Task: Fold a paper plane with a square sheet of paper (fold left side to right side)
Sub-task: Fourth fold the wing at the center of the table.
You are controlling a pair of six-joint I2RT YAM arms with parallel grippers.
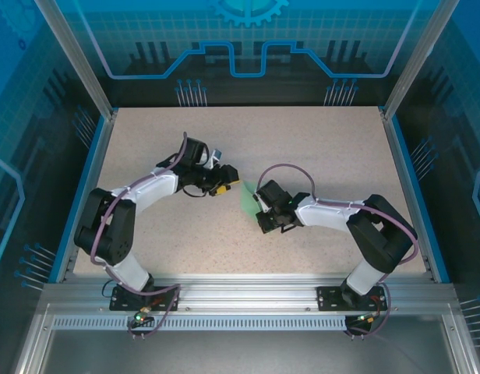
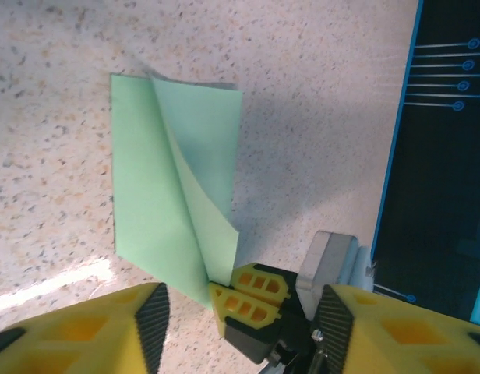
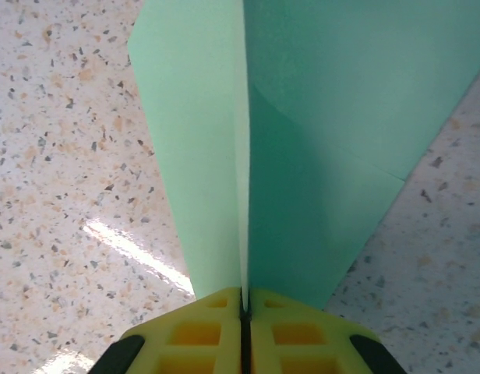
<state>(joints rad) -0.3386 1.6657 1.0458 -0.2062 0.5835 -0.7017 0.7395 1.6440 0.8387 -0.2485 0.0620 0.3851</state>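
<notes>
**Right hand has the flap; left hand stands off**

The square sheet of paper (image 2: 158, 179) lies on the bench (image 1: 318, 148) between the two hands, long axis running straight away from the left hand (image 1: 227, 184). The right hand (image 3: 244, 312) is clamped on its near corner, raising one flap off the flat part along a lengthwise crease. The left hand's fingers (image 2: 142, 319) stand apart, holding nothing, just short of that corner. Judgement: the right hand carries the fold.
</notes>
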